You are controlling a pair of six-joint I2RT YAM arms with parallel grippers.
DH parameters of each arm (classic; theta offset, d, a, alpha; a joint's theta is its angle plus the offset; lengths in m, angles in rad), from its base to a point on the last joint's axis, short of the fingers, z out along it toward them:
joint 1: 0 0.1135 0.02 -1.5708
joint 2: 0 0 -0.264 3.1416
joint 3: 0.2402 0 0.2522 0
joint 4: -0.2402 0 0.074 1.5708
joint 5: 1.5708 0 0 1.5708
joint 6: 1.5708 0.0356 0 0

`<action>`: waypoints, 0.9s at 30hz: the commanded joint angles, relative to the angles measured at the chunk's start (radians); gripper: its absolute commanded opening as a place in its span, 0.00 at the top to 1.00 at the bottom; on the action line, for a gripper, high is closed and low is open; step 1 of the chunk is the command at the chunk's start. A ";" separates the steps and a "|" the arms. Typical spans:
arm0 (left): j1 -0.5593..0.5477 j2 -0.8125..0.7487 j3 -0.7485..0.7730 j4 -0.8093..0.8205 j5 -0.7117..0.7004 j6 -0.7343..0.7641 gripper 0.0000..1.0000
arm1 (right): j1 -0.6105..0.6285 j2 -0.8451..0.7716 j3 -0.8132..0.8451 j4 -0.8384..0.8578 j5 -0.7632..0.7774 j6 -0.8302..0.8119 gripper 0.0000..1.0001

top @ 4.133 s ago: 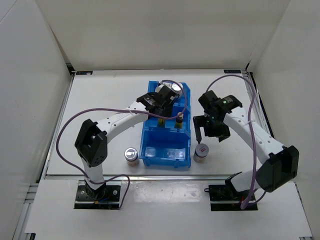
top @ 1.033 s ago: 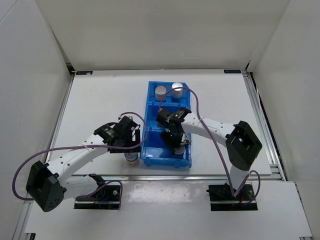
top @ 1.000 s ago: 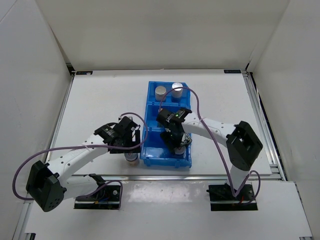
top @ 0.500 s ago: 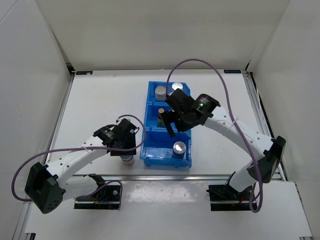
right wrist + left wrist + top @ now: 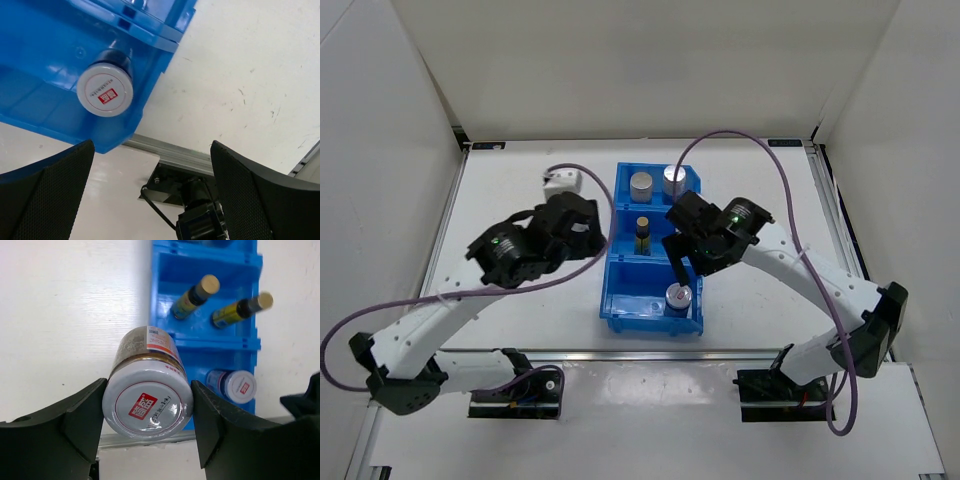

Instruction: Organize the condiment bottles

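Observation:
The blue bin (image 5: 620, 300) holds two silver-capped white bottles (image 5: 641, 185) in its back compartment. Two slim dark yellow-labelled bottles (image 5: 197, 296) stand in the middle one; only one shows in the top view (image 5: 643, 230). One squat silver-lidded jar (image 5: 677, 297) stands in the front compartment and also shows in the right wrist view (image 5: 105, 87). My left gripper (image 5: 147, 410) is shut on the second squat jar (image 5: 147, 402), held in the air left of the bin. My right gripper (image 5: 152, 200) is open and empty above the front jar.
A metal rail (image 5: 175, 157) runs along the table's near edge, with the right arm's base (image 5: 200, 200) below it. White walls enclose the table on three sides. Purple cables (image 5: 760, 150) loop above both arms.
My left gripper has lifted the jar off the table beside the bin's front left corner and risen backward. My right gripper, having left its jar in the front compartment, has shifted slightly forward.

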 commanded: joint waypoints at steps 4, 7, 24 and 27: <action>-0.167 0.183 -0.018 0.110 -0.070 0.056 0.89 | -0.083 -0.089 -0.033 -0.016 0.021 0.060 0.00; -0.167 0.201 -0.117 0.284 0.014 0.056 0.89 | -0.128 -0.134 -0.033 -0.055 0.056 0.090 0.00; -0.079 0.443 -0.265 0.443 0.249 0.079 0.28 | -0.269 -0.240 -0.033 -0.089 -0.053 -0.006 0.00; -0.056 0.453 -0.239 0.443 0.260 0.099 0.15 | -0.269 -0.263 -0.045 -0.049 -0.082 -0.027 0.00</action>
